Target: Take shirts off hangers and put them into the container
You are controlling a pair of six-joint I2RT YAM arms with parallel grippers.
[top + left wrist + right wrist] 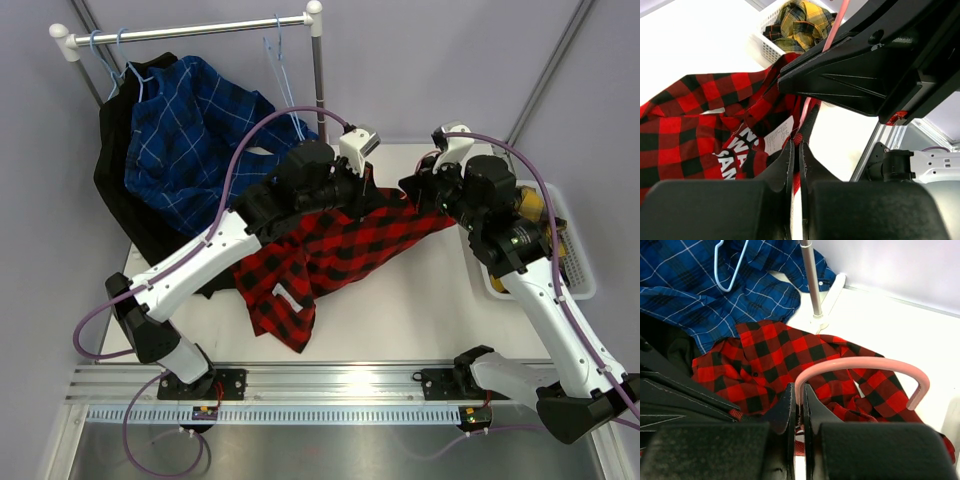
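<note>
The red-and-black plaid shirt (320, 255) is held up above the white table, still on a pink hanger (865, 363). My right gripper (800, 390) is shut on the base of that hanger's hook, above the shirt's collar. My left gripper (799, 148) is shut on a fold of red shirt fabric beside the white neck label, right under the right gripper (415, 192). The pink hanger wire (836, 27) runs up past it. In the top view the left gripper (366, 193) sits at the shirt's far edge. The white container (765, 47) holds the yellow-and-black plaid shirt (800, 22).
A blue checked shirt (190, 140) and a black shirt (120, 175) hang at the left of the silver rail (190, 30). An empty light blue hanger (284, 75) hangs near the rail's right post (811, 285). The container (580, 270) stands at the table's right edge.
</note>
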